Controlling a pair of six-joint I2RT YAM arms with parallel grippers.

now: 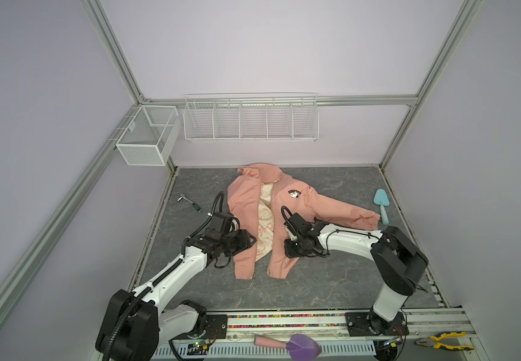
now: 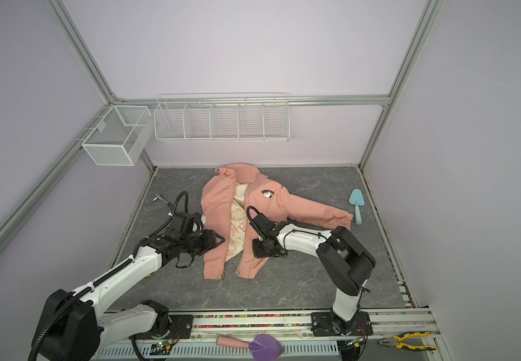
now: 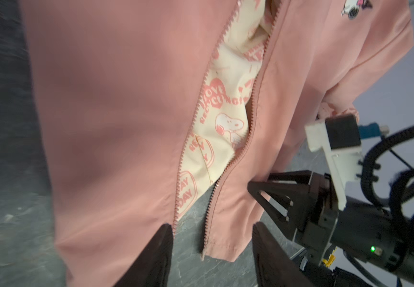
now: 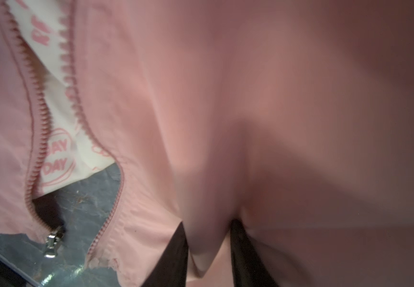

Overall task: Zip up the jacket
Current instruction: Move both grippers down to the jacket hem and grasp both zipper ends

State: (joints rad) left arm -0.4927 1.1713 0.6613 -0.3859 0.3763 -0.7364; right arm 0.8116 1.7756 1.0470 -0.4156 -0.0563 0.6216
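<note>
The right gripper (image 4: 207,223) is pinching a soft ridge of the jacket (image 4: 288,99), its two black fingers (image 4: 173,251) pressing a fold of smooth salmon-pink cloth near the hem. The left gripper (image 3: 212,225) is standing open and holding nothing, with the parted hem showing between its ribbed dark fingers (image 3: 156,253). There, pink toothed zip tracks are splaying apart over cream lining (image 3: 225,119) printed with hearts and a cartoon dog. A small silver zip slider (image 4: 53,242) is sitting at the foot of one track.

In both top views the jacket (image 1: 243,203) (image 2: 218,206) is lying face up and unzipped on the gray marbled table (image 1: 331,281), one sleeve stretching out to the right. The left arm (image 1: 171,275) is slanting up from the front rail (image 1: 284,318). The right arm (image 1: 349,240) is bending at a raised elbow and reaching level across the cloth.
</note>
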